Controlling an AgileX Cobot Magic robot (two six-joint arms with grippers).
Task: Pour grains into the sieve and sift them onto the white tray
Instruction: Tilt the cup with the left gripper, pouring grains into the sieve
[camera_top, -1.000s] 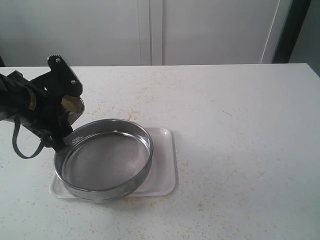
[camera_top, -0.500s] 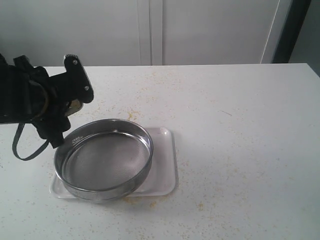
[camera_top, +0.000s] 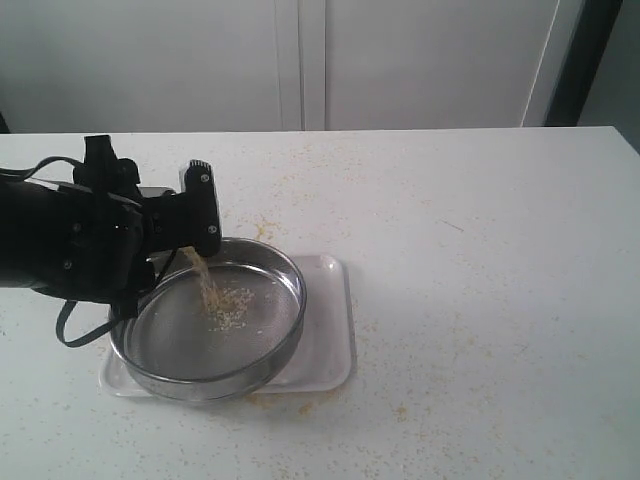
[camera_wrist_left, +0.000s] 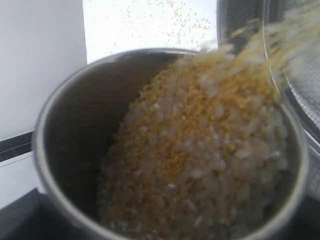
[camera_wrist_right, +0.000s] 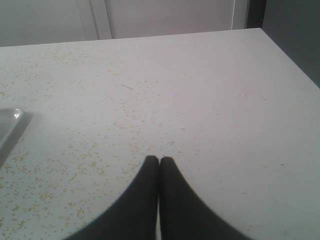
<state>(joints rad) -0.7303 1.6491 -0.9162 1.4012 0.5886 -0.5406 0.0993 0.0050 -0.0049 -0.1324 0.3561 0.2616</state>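
My left gripper is shut on a small steel cup, tipped over the far left rim of the sieve. The cup is full of mixed yellow and whitish grains. A thin stream of grains falls from it onto the mesh, where a small pile lies. The sieve rests on the white tray, and its rim shows beside the cup in the left wrist view. My right gripper is shut on nothing, low over bare table, and it is outside the exterior view.
Stray yellow grains speckle the white table, thickest around the tray. A corner of the tray shows in the right wrist view. White cabinet doors stand behind the table's far edge.
My left gripper has turned at the sieve's rim and tipped the cup. Grains now pour out and a pile has formed on the mesh, which was bare before.
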